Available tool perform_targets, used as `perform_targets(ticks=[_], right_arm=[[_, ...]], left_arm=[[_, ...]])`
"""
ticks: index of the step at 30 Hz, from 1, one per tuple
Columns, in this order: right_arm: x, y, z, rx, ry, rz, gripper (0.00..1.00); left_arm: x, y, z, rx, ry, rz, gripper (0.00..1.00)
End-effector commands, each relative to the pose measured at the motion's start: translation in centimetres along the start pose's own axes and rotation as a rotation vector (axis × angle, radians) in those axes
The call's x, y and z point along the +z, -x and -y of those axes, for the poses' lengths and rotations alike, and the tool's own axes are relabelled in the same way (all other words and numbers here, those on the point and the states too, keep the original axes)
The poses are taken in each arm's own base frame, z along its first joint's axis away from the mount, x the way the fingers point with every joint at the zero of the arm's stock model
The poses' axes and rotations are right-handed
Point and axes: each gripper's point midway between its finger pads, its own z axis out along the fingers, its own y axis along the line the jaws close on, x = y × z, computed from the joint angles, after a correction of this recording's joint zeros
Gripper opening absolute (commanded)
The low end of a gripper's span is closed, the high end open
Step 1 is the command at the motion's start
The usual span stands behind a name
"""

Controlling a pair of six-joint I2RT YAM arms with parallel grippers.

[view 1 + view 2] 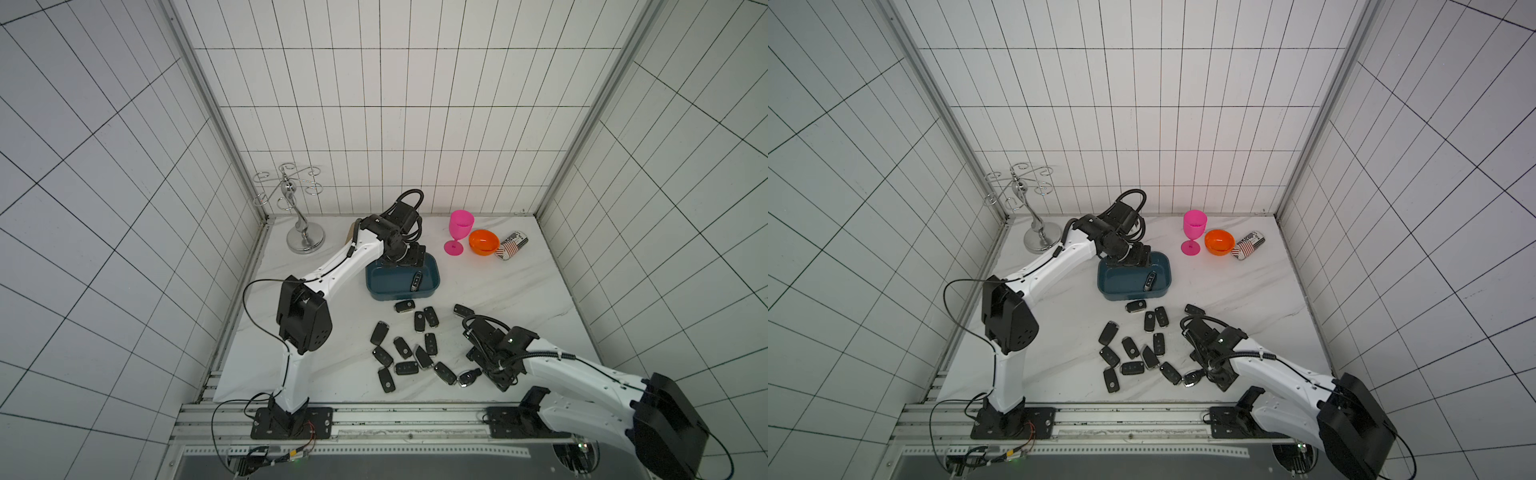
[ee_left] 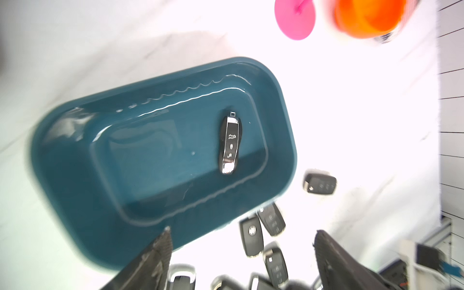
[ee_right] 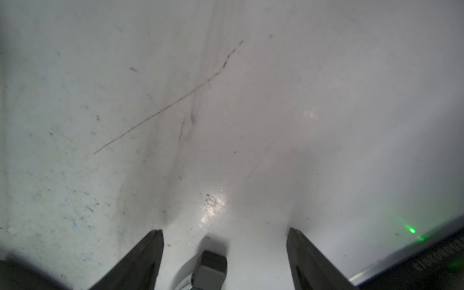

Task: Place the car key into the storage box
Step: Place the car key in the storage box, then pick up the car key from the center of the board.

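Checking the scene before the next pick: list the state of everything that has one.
storage box: upright, one key inside
car key: lying flat in the box
left gripper: open, holding nothing
right gripper: open
loose keys: flat, outside the box
pink goblet: upright
orange bowl: upright, empty
can: on its side
glass rack: upright, empty

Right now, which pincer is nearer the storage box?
Left. The left pincer hangs open at the edge of the storage box, the car key lying inside; the right pincer is open at the end of one of the loose keys.
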Motion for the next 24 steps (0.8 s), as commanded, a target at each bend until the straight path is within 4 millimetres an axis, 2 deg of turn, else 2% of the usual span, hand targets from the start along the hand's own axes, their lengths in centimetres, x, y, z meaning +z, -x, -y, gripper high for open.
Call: perform_targets(ticks=[1,5,8,11,15,18,24], right_arm=[[-0.6,-0.4,0.0,0.052,-0.02,-0.019,0.8],[-0.7,-0.8,-0.1,0.052,-0.026,-0.023,0.79],[-1.1,-1.0,-0.7,0.036,-0.029,-0.009,0.8],[-1.4,-1.3,-1.1,0.02,-0.049,-0.005,0.8],[-0.6,-2.3,-1.2,0.015,-0.073,-0.03,0.78],[-0.3,-2.7,-1.1,0.016,-0.069,-0.032,0.69],[-0.1,-2.6,-0.9,0.041,-0.032,-0.013,0.57]], left_arm=[[-4.3,0.0,-1.6,-0.008,0.037,0.083,0.86],[-9.4,-0.9,-4.9,-0.06,0.051,0.182,0.86],[-11.9,-2.0,-7.3,-0.087,0.06,0.264,0.86],[-13.6,-3.2,-8.9,-0.124,0.059,0.293,0.87],[-14.2,-4.6,-9.7,-0.133,0.068,0.286,0.87],[-14.3,-5.3,-9.9,-0.133,0.068,0.278,0.87],[-14.6,-6.0,-10.0,-0.129,0.069,0.28,0.87]])
